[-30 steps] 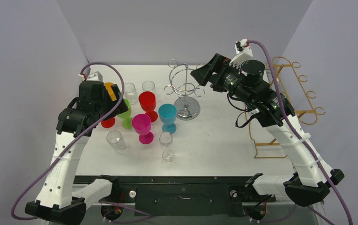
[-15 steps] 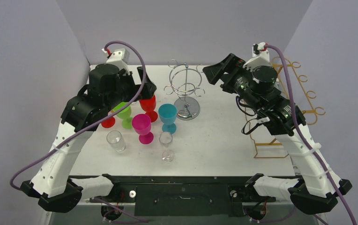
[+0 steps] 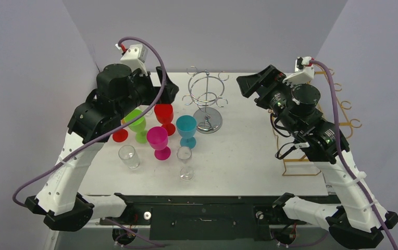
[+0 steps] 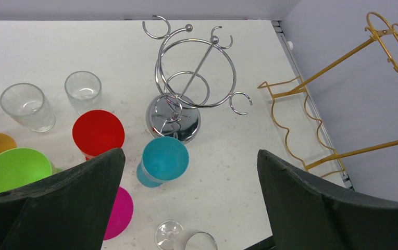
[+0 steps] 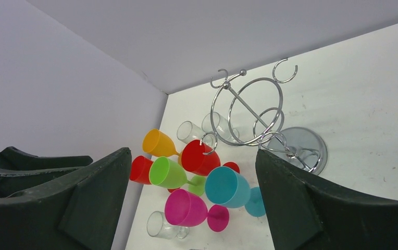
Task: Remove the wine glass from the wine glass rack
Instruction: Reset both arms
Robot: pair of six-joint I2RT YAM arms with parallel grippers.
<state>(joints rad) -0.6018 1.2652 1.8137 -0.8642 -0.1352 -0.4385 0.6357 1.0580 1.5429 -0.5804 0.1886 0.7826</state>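
Observation:
The chrome wine glass rack (image 3: 208, 99) stands at the middle back of the table, with no glass on its hooks; it also shows in the left wrist view (image 4: 173, 117) and the right wrist view (image 5: 297, 148). A clear wine glass (image 3: 185, 160) stands in front of it, next to a teal glass (image 3: 187, 127), a magenta one (image 3: 158, 139) and a red one (image 3: 163, 113). My left gripper (image 3: 169, 88) (image 4: 190, 156) is open and empty, held high left of the rack. My right gripper (image 3: 249, 83) (image 5: 193, 155) is open and empty, high to the rack's right.
A green glass (image 3: 135, 121), an orange one behind my left arm and clear tumblers (image 3: 128, 156) crowd the table's left half. A gold wire rack (image 3: 343, 124) stands at the right edge. Grey walls close the back and sides.
My left arm rose and swung right from the left edge to above the coloured glasses. My right arm drew back to the right, away from the chrome rack. Both grippers stayed open.

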